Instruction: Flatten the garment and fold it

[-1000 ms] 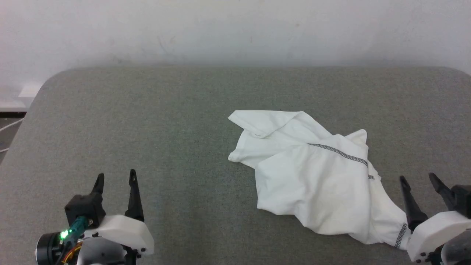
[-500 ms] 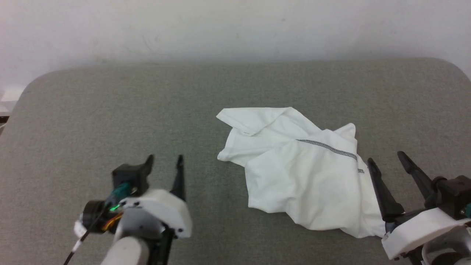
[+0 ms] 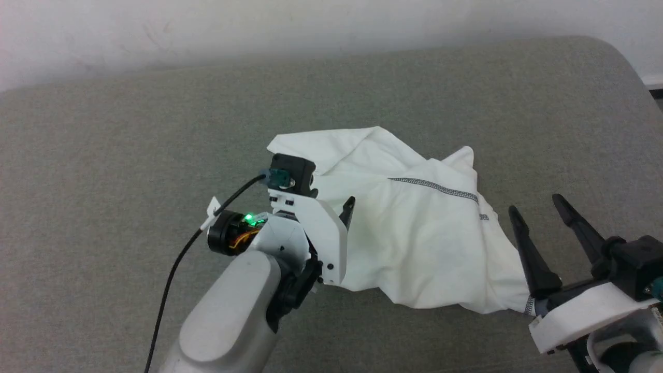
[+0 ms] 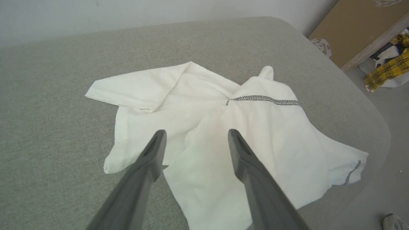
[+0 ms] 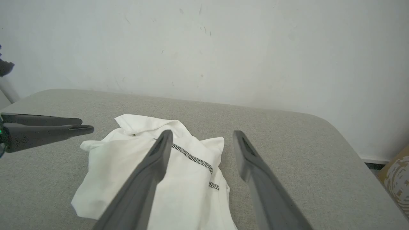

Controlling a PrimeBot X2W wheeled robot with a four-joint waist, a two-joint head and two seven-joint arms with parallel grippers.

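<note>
The grey surface (image 3: pixel 103 155) lies open left of the garment (image 3: pixel 424 233); wall (image 3: pixel 311 20) behind.

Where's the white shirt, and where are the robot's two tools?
white shirt (image 3: pixel 430 233), head view, middle of the cloth.
left tool (image 4: pixel 196 132), left wrist view, between its fingertips.
right tool (image 3: pixel 534 203), head view, between its fingertips.

one shirt (image 3: pixel 430 243) on one tabletop (image 3: pixel 103 155). three runs of dark stitching (image 3: pixel 435 187) on it in the head view. two tools: left tool (image 4: pixel 196 132), right tool (image 3: pixel 534 202), two fingers (image 5: pixel 255 179) each, four in all. one black cable (image 3: pixel 171 269), one green light (image 3: pixel 248 217). off to the side, one cardboard sheet (image 4: pixel 345 32), one yellow plaid cloth (image 4: pixel 386 68).
</note>
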